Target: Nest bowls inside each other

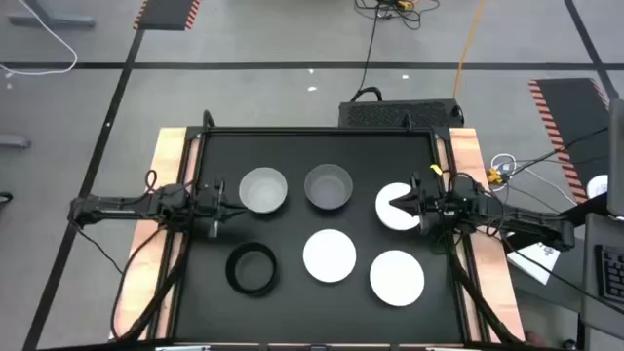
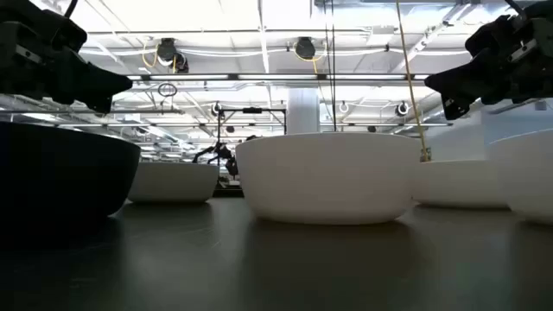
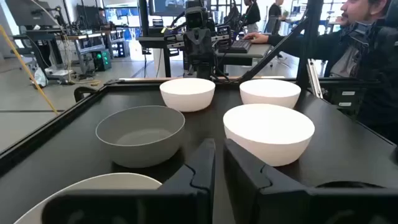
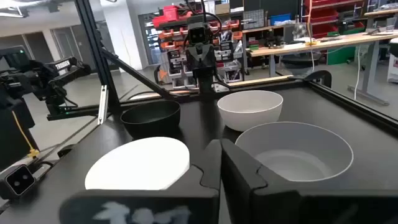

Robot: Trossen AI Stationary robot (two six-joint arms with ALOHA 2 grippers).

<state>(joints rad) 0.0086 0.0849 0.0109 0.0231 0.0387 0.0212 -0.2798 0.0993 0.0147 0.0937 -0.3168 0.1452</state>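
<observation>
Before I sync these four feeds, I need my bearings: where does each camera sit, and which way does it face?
High view: overhead, straight down on the table; both arms show, left hand beside a grey bowl, right hand over a white bowl.
Low view: table height, looking level at the middle white bowl; both hands overhead.
Left wrist view: across the table past its shut fingers.
Right wrist view: the opposite way; shut fingers.
Shared: the wrist views face each other.

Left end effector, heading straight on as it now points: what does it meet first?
Probably the nearer light grey round bowl, which lies directly ahead of the left end effector seen from above. Height is unclear, so it might instead pass over the rim.
</observation>
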